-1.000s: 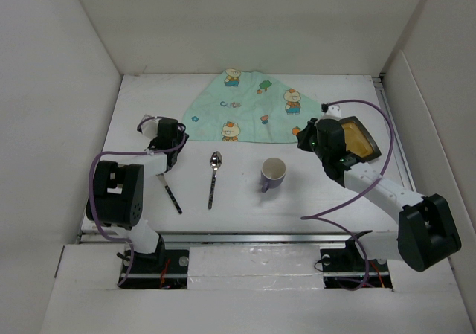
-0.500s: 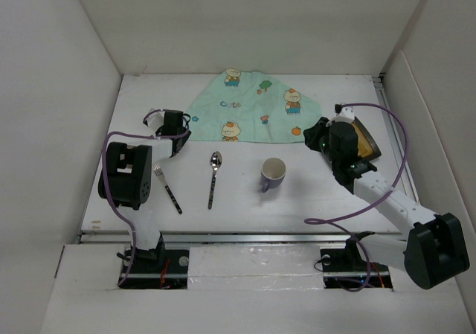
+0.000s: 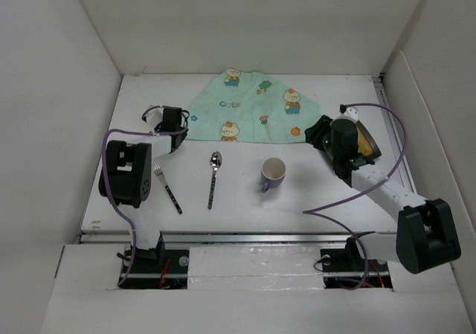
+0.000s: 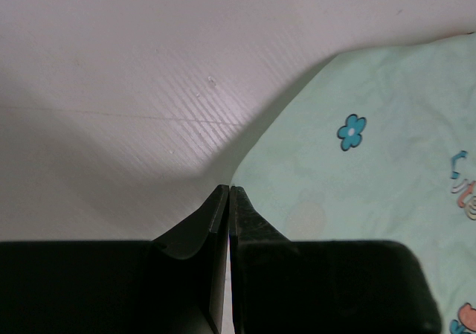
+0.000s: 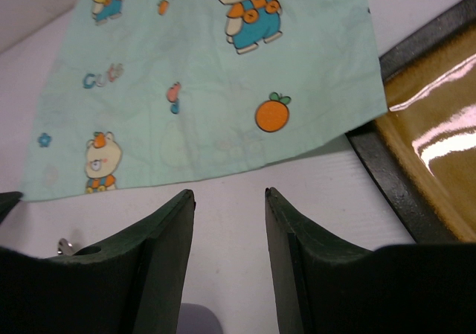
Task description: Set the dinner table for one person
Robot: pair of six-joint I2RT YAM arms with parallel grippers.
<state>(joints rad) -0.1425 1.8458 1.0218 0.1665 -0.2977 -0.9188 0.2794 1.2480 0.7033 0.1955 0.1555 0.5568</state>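
Two grippers flank the placemat (image 3: 245, 107), upper centre on the dinner table (image 3: 320, 200): my left gripper (image 4: 229, 191) is pressed closed at its frame-left corner, hold on cloth unclear, and my right gripper (image 5: 229, 196) has its jaws apart and empty, so I judge it must clamp the frame-right corner next.

The large, flat, plain white rectangular tabletop (image 3: 238, 213) lies level and fills the middle of the overhead view. A metal rail (image 3: 245, 235) runs along its near edge.

L pincer (image 4: 228, 194) shut, tips together, top view mid-left; R pincer (image 5: 229, 198) jaws apart, mid-right.
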